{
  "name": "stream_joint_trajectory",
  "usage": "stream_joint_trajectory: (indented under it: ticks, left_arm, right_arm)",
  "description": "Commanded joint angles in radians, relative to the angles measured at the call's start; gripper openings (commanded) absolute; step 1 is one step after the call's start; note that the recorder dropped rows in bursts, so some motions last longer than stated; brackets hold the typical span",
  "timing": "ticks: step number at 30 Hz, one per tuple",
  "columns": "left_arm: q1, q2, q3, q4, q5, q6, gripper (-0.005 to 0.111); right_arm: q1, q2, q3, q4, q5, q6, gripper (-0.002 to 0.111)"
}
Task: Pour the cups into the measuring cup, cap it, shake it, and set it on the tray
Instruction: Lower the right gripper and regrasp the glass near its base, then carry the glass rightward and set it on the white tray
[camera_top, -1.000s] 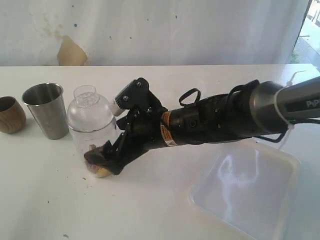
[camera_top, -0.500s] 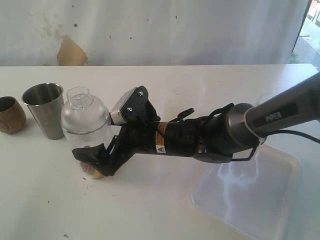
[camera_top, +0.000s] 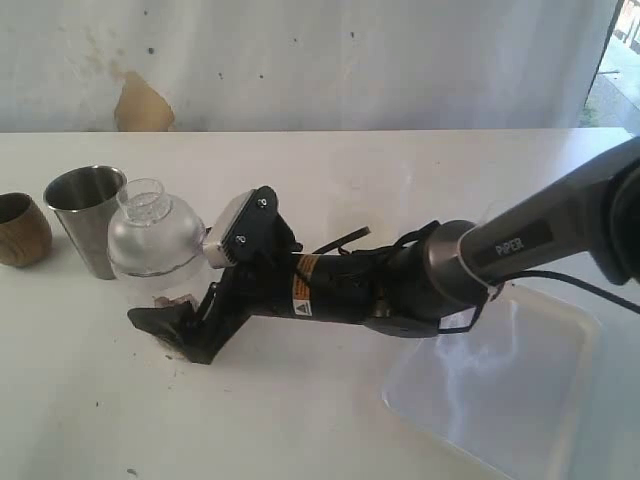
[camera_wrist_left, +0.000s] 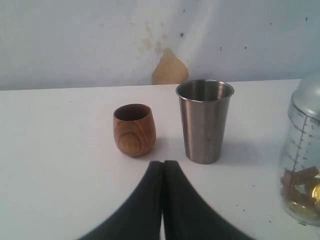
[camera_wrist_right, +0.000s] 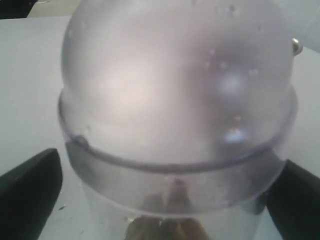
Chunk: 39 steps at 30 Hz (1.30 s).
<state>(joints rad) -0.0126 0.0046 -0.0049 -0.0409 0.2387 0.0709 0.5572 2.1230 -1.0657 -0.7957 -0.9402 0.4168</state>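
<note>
The measuring cup (camera_top: 152, 240), capped with a clear dome lid, leans to the left with my right gripper (camera_top: 168, 318) open around its lower body. Close up, the cup (camera_wrist_right: 175, 100) fills the right wrist view, a black finger (camera_wrist_right: 30, 192) on each side and brown and yellow bits at its bottom. The steel tumbler (camera_top: 88, 215) stands just behind the cup's left side and the brown wooden cup (camera_top: 20, 228) further left. My left gripper (camera_wrist_left: 163, 162) is shut and empty, short of the wooden cup (camera_wrist_left: 133, 129) and the steel tumbler (camera_wrist_left: 204, 120). The frosted cup is out of view.
The white tray (camera_top: 500, 385) lies at the front right, partly under the right arm. The measuring cup (camera_wrist_left: 304, 160) shows at the edge of the left wrist view, its graduation marks visible. A white wall runs behind the table.
The right arm has dropped lower and swung left. The capped measuring cup has moved left with it, leaning further over and closer to the steel tumbler.
</note>
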Motion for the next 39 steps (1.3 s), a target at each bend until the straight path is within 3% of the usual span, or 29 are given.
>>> stream_joint_trajectory:
  ticks: [1,6,9,11,16,17,25,34,39]
  left_arm:
    - [0.0,-0.005,0.005,0.0,-0.005,-0.002,0.0]
    - [0.0,-0.005,0.005,0.0,-0.005,-0.002,0.0]
    - [0.0,-0.005,0.005,0.0,-0.005,-0.002,0.0]
    - [0.0,-0.005,0.005,0.0,-0.005,-0.002,0.0]
    - [0.0,-0.005,0.005,0.0,-0.005,-0.002,0.0]
    - [0.0,-0.005,0.005,0.0,-0.005,-0.002,0.0]
    - [0.0,-0.005,0.005,0.0,-0.005,-0.002,0.0]
    - [0.0,-0.005,0.005,0.0,-0.005,-0.002,0.0]
    - [0.0,-0.005,0.005,0.0,-0.005,-0.002,0.0]
  right_arm:
    - [0.026,0.034,-0.043,0.065,0.003,-0.014,0.105]
    - [0.028,0.077,-0.063,0.099,0.004,-0.014,0.105]
    - [0.03,0.079,-0.063,0.101,0.026,0.003,0.097]
    - [0.03,0.077,-0.063,0.101,0.022,0.014,0.08]
    - [0.03,0.026,-0.061,0.054,0.037,0.085,0.008]
    - [0.03,0.009,-0.061,0.036,0.052,0.085,0.0]
    - [-0.001,-0.298,0.049,-0.024,0.213,0.165,0.0]
    - [-0.215,-0.653,0.438,-0.022,0.3,0.152,0.0]
    - [-0.266,-0.801,0.589,-0.004,0.395,0.098,0.0]
